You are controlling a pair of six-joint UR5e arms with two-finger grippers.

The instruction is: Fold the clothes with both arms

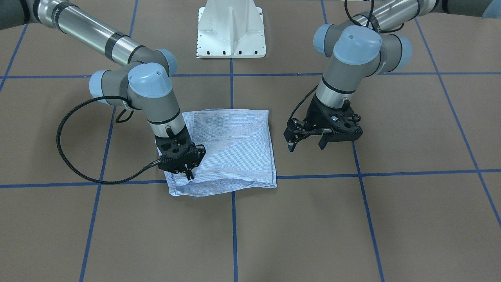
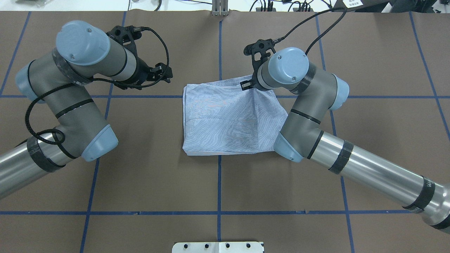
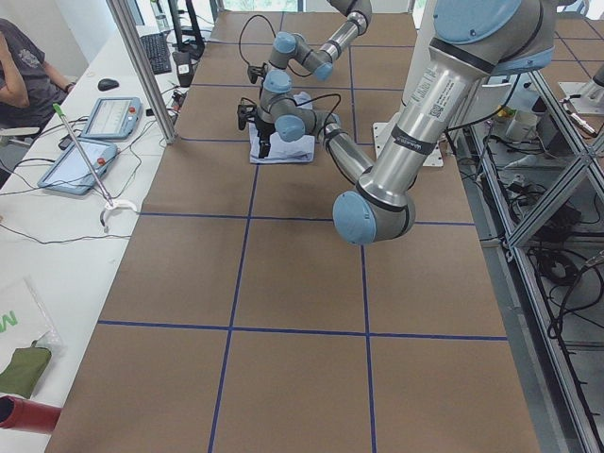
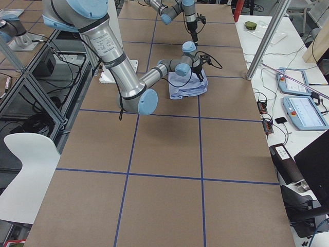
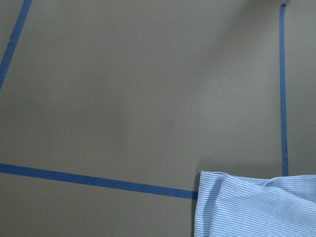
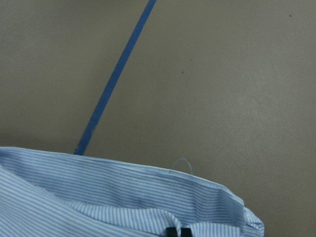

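Shirt point(image 1: 231, 149) folded square mid-frame; right end effector point(image 1: 189, 174) clamped on its lower-left corner, we reckon squaring the fold; left end effector point(image 1: 306, 147) spread apart, parked clear.

You have bare desk point(image 1: 352, 227) to pass on the operators' side of the shirt point(image 1: 235, 145), but the right hand point(image 1: 189, 175) pinches one corner and the left hand point(image 1: 306, 148), spread wide, hangs beside the opposite edge.
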